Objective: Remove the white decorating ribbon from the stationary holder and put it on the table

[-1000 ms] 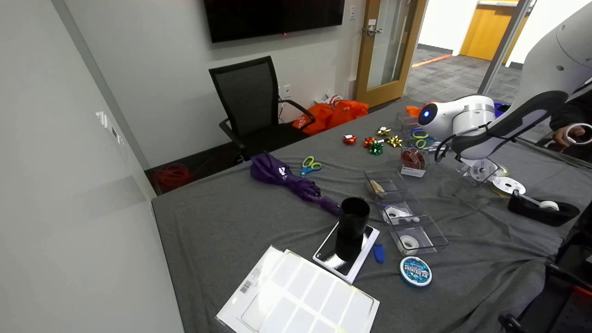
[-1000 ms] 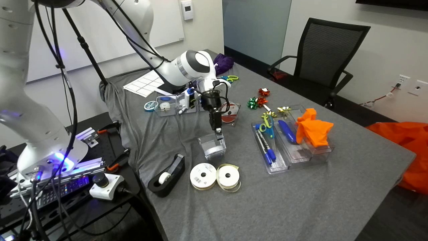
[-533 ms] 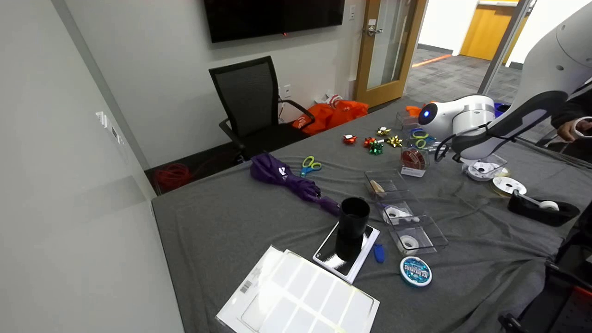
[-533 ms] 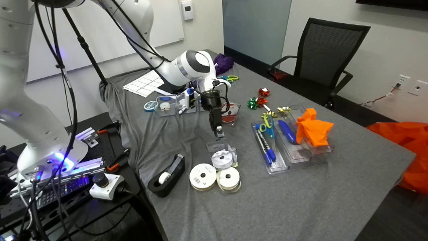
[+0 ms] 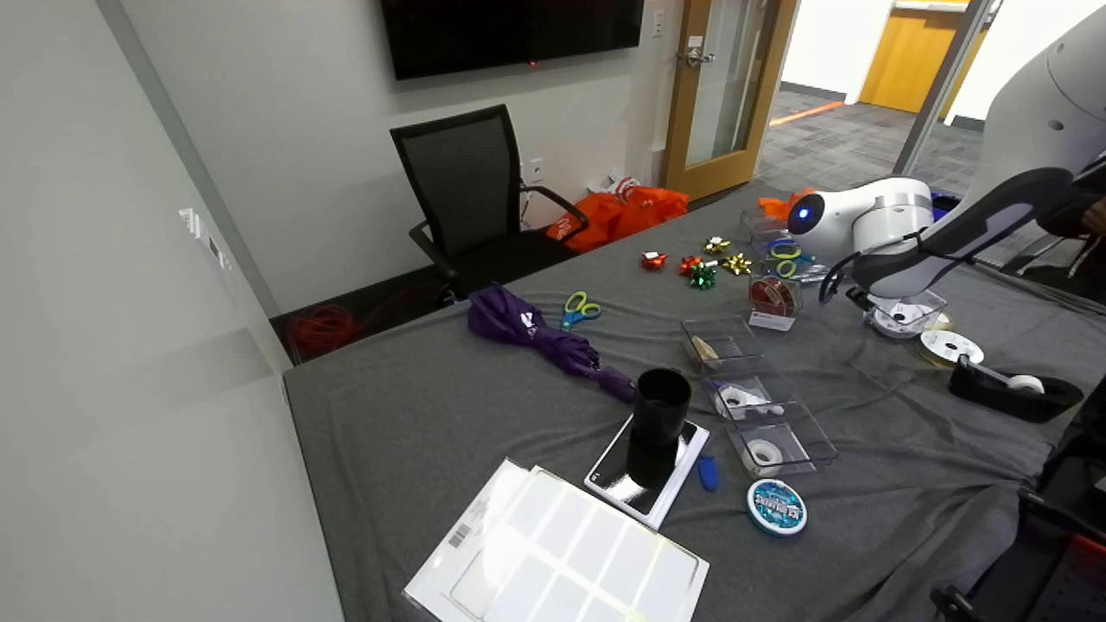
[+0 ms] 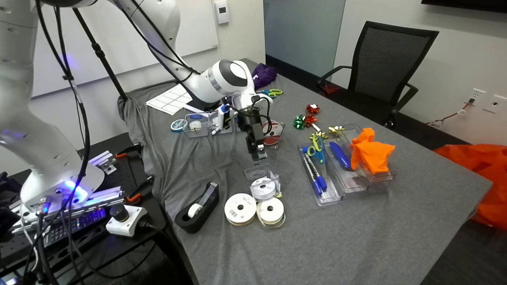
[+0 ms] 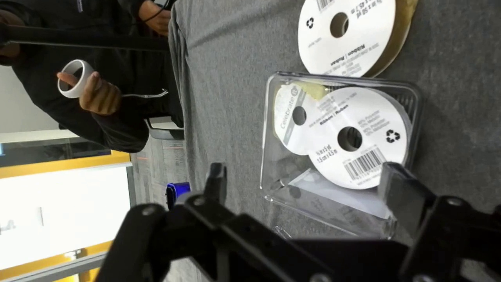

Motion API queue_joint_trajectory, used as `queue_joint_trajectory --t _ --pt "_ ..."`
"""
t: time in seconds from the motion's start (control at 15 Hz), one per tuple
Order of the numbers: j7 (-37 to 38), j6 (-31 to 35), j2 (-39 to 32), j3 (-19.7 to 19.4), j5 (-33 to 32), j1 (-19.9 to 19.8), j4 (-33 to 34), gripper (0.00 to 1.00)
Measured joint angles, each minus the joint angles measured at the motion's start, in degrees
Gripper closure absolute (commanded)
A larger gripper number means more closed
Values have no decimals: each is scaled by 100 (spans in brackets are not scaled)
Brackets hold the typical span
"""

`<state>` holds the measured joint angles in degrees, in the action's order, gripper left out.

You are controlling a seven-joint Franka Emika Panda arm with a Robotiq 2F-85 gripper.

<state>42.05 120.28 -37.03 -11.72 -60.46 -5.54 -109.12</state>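
Observation:
In the wrist view a white-faced ribbon spool (image 7: 368, 121) lies in the clear plastic holder (image 7: 313, 203); I take this spool for the white ribbon. A "Celebrate" spool (image 7: 287, 121) is partly covered by it; I cannot tell whether that one is inside or behind the clear wall. In an exterior view the holder (image 6: 258, 172) sits low against two spools on the grey-draped table (image 6: 336, 237). Above the holder's near side, my gripper (image 7: 304, 168) is open. Its fingers (image 7: 405, 192) stand wide apart, with nothing gripped between them.
A gold spool (image 7: 346, 47) and the tape dispenser (image 6: 198, 208) are near the holder. A red ribbon box (image 6: 273, 133) stands close behind the gripper, and a pen organizer (image 6: 344, 190) to one side. A person's hand holds a white ring (image 7: 74, 78).
A second ago the holder was tilted up at my fingertips. It has come down beside the spools and now lies lower. My gripper has opened.

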Motion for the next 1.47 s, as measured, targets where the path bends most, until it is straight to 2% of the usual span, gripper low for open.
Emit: queue_joint_trajectory --t 0.27,0.67,0.8,0.93,1.2,1.47 --pt "-335 798 475 -94 -409 -258 -528 0" --pt "-1229 3030 1284 -307 -464 -1119 -1267 0" --pt "-1777 3545 1288 -352 -80 -1388 -1362 0" --pt "-2409 3773 1245 -354 504 -1550 -1449 0" --pt "-3635 3808 1187 -330 1831 -1613 -1584 0" --pt "-4479 3809 1134 -268 2933 -1597 -1584 0"
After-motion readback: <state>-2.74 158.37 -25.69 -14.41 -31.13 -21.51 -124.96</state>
